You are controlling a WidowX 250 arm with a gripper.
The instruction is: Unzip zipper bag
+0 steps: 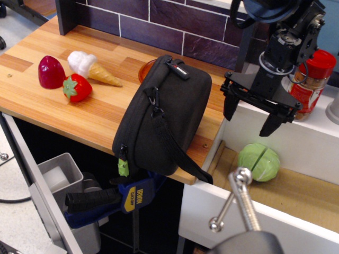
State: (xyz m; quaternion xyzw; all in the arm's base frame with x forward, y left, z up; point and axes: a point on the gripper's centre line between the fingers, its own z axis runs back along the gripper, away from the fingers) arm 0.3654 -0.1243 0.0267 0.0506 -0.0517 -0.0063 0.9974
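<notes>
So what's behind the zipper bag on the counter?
An orange rim peeks out behind the zipper bag; the bag covers the rest, so I can't identify it.

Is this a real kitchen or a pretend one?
Probably a pretend kitchen: a wooden counter with a toy strawberry and toy ice cream cone, plus a sink holding a toy cabbage.

- A dark red rounded plastic toy [51, 71] is seen at the left of the wooden counter [47, 100], just beside a red toy strawberry with green leaves [77, 88].
- A toy ice cream cone with white top [92, 69] is laid on its side.
- A green toy cabbage [258, 162] is located in the sink basin [296, 193].
- A red-lidded spice jar [312, 82] is stood upright.
- A blue-black clamp [114, 198] is fixed below the counter edge.
</notes>
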